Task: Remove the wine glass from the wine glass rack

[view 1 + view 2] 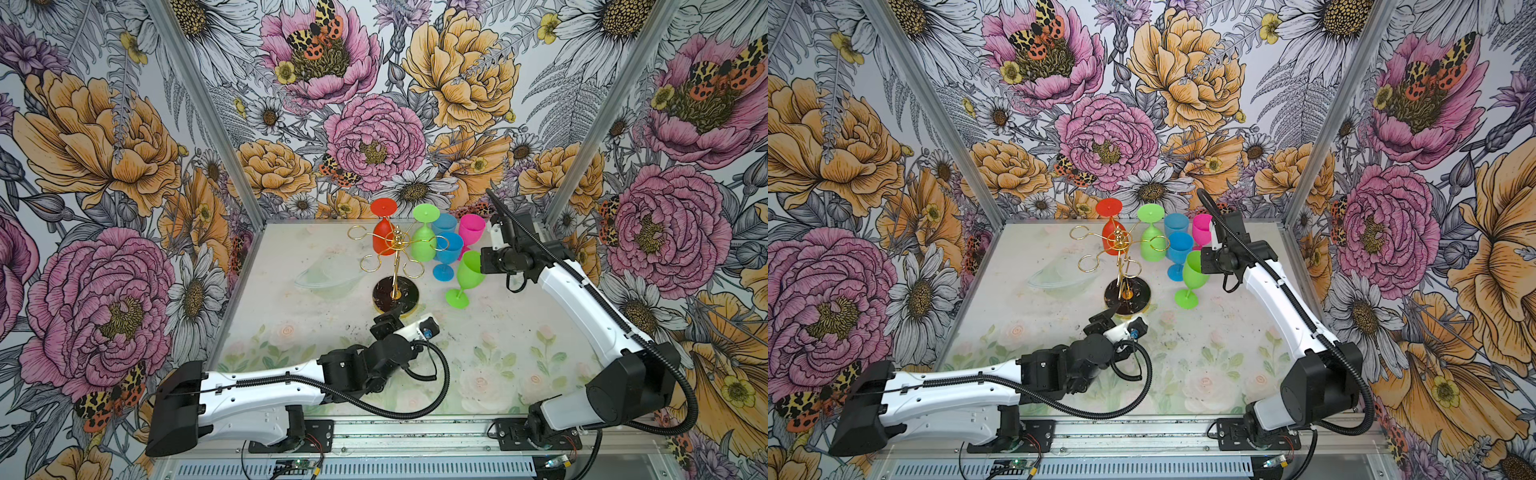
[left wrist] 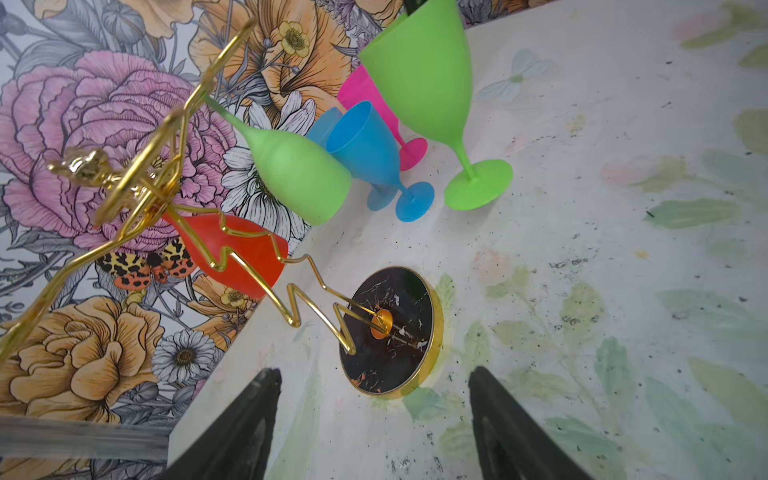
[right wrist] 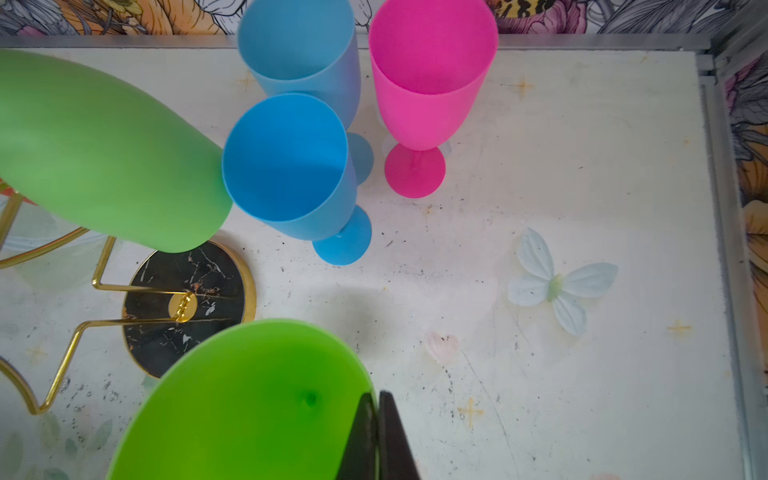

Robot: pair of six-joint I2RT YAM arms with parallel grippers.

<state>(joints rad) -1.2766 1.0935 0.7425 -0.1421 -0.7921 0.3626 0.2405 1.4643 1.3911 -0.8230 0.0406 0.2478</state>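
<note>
The right pincer (image 3: 376,399) is pinching the rim of a green wine glass (image 1: 469,272), already off and just right of the wine glass rack (image 1: 405,293), stem slanting down toward the counter (image 1: 519,332), while the left pincer (image 2: 374,370) is gaping open, empty, before the rack's base.

White-shelled arms (image 1: 257,390) — black joints (image 1: 623,390), black ribbed cables (image 1: 447,376), tapered black claw fingers (image 2: 237,428), screwed base plates (image 1: 320,434)

end effector (image 3: 376,395) pinching green glass (image 3: 249,407), rack (image 3: 216,282) beside

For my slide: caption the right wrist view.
Right gripper pinches green glass rim; blue glasses, pink glass stand nearby.
</note>
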